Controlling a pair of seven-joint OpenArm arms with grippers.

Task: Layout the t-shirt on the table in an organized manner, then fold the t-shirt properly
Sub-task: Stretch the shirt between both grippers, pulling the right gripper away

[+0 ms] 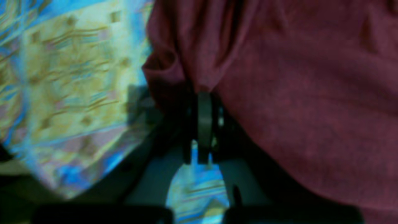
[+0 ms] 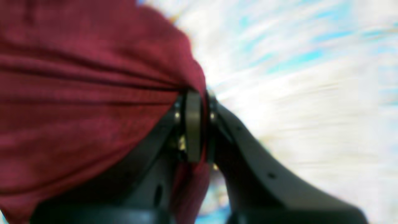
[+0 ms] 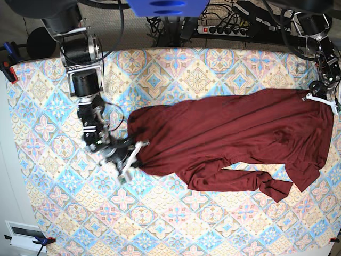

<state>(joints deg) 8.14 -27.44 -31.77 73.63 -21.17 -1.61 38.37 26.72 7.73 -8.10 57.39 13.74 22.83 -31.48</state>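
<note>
The dark maroon t-shirt (image 3: 229, 133) lies stretched across the patterned table (image 3: 176, 224), bunched into long creases, with a sleeve trailing along its near side toward the right. At the shirt's left end in the base view, my right gripper (image 3: 133, 152) is low over the cloth. The right wrist view shows that gripper (image 2: 196, 93) shut on a gathered edge of the t-shirt (image 2: 77, 93). My left gripper (image 3: 322, 98) holds the far right corner. In its wrist view the left gripper (image 1: 203, 95) is shut on a fold of the t-shirt (image 1: 295, 93), above the table (image 1: 62, 77).
A power strip (image 3: 229, 29) and cables lie beyond the table's back edge. Clamps (image 3: 8, 66) grip the left edge of the tablecloth. A white box (image 3: 24, 234) sits off the near left corner. Bare patterned cloth shows in front of the shirt.
</note>
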